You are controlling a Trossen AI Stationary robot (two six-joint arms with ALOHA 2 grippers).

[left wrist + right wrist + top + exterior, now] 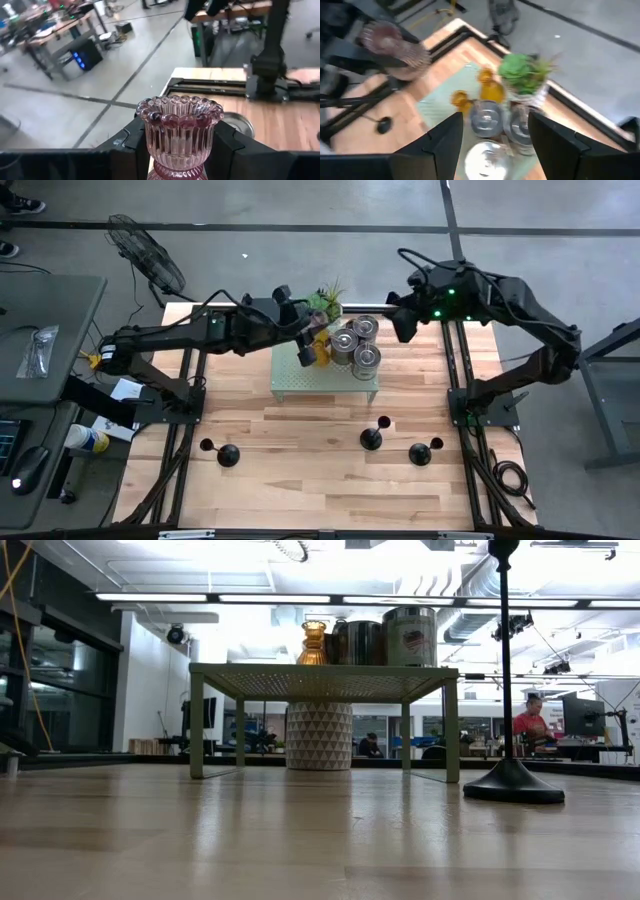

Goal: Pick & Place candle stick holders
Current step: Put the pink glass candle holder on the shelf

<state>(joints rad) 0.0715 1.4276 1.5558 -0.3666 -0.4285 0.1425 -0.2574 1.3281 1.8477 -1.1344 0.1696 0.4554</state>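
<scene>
Landmark: green stand (pixel 300 385).

Left gripper (pixel 180 150), above the stand's left part: fingers clamped on the ribbed bowl of a glass holder (pixel 179 131), which is carried clear of the stand. It looks pinkish with a scalloped rim. Judged rigid, slick and breakable; the hold on the ribs below the rim seems sound, as the rim itself would chip.

Right gripper (pixel 495 145), above and beyond the stand's right end: fingers apart, nothing between them.

On the stand: silver holders (pixel 358 345), amber holders (pixel 320 340); behind it, a plant (pixel 325 300). Black holders (pixel 372 437) sit on the table nearer than the stand; stems are thin, judged top-heavy.

The low view alone shows the stand's legs and a pot behind it, but neither gripper. The right wrist view shows two amber holders side by side.
</scene>
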